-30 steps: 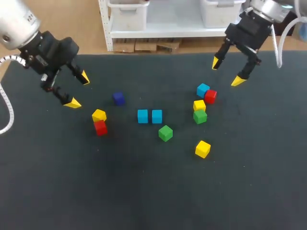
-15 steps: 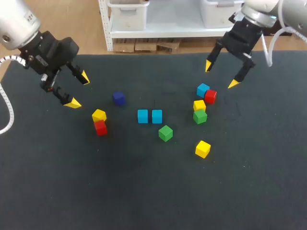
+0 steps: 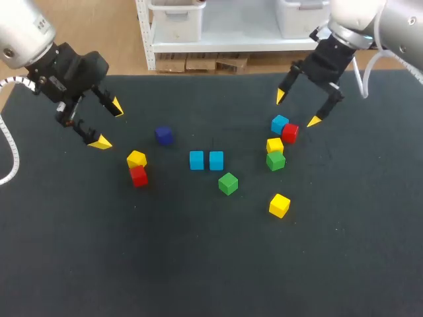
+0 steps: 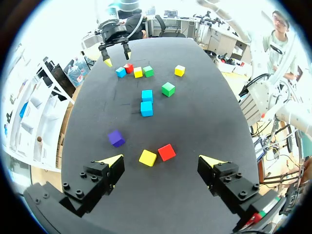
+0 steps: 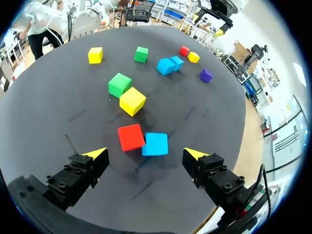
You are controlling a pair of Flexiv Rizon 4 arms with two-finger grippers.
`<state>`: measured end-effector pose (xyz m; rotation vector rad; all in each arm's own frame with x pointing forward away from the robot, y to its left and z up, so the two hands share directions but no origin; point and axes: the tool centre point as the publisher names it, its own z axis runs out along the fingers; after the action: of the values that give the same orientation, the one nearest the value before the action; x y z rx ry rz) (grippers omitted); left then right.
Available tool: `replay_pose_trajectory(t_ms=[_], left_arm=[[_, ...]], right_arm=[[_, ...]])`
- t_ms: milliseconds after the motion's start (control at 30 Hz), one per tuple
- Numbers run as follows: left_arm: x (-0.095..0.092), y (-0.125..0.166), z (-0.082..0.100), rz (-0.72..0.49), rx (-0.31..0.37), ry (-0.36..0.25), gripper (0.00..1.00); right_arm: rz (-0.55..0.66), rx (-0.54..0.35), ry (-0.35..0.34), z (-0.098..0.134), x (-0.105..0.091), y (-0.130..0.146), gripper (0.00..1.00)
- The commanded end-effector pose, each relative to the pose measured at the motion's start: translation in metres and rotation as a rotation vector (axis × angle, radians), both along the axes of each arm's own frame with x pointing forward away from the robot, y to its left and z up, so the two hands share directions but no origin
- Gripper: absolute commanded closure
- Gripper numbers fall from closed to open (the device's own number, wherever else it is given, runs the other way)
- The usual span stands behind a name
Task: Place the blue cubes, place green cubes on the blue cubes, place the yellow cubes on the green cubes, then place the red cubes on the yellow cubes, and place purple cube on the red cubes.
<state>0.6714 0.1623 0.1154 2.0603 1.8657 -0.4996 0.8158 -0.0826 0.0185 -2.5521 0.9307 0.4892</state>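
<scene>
Overhead, dark table (image 3: pixel 198 264) (blue cubes (image 3: pixel 196 160) paired centrally); left gripper (image 3: pixel 109 123), right gripper (image 3: pixel 297 109): jaws apart.

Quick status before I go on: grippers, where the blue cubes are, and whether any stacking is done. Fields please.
left gripper: open, empty, off to the side of the purple cube
right gripper: open, empty, above a lone blue cube that touches a red cube
blue pair: side by side mid-table
stacks: none seen; all cubes lie on the table
near right gripper: yellow cube against green cube
</scene>
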Motion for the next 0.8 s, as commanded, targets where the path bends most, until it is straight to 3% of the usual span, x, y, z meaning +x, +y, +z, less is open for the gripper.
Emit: replay_pose_trajectory(t_ms=[33,800], left_arm=[[0.001,0.001,-0.001,-0.003,-0.002,0.001,0.0],[0.001,0.001,-0.001,-0.003,-0.002,0.001,0.0]], right_arm=[[0.016,-0.003,0.005,-0.002,0.01,0.004,0.0],[0.07,0.008,0.007,-0.02,0.026,0.022,0.0]])
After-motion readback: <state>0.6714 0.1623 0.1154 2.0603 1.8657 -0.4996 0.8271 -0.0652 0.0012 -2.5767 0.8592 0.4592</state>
